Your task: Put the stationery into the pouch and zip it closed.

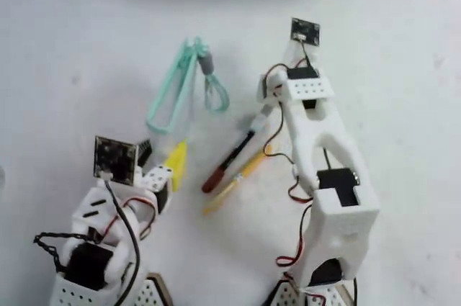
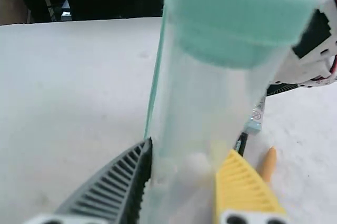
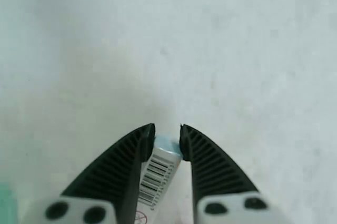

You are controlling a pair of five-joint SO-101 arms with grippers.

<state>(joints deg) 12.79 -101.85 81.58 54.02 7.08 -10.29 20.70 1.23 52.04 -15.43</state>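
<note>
Mid-frame on the table, pen: dark barrel with a red end, lying slantwise; an orange pencil lies just beside it, almost parallel.
Right gripper: pressed in on the end of a small white labelled item, one black finger on each side, low over the table.
Left gripper: at lower left of the high view, pinching the pouch between its grey and yellow fingers.
Pouch: clear with a teal rim, reaching from the left gripper toward upper centre of the frame, apart from the pen. I cannot tell how far its mouth stands open.
Step in hand: probably lifting the labelled item to carry it to the pouch.
Grip advice: the hold is right at the tip, so the item may swing or droop. Lift slowly and keep the labelled item in line with the pouch's length.
Pencil risk: it sits close enough to be dragged along, so raise the labelled item straight up before moving sideways.
Left arm's part: keep the pouch steady and its mouth turned toward the incoming labelled item.
</note>
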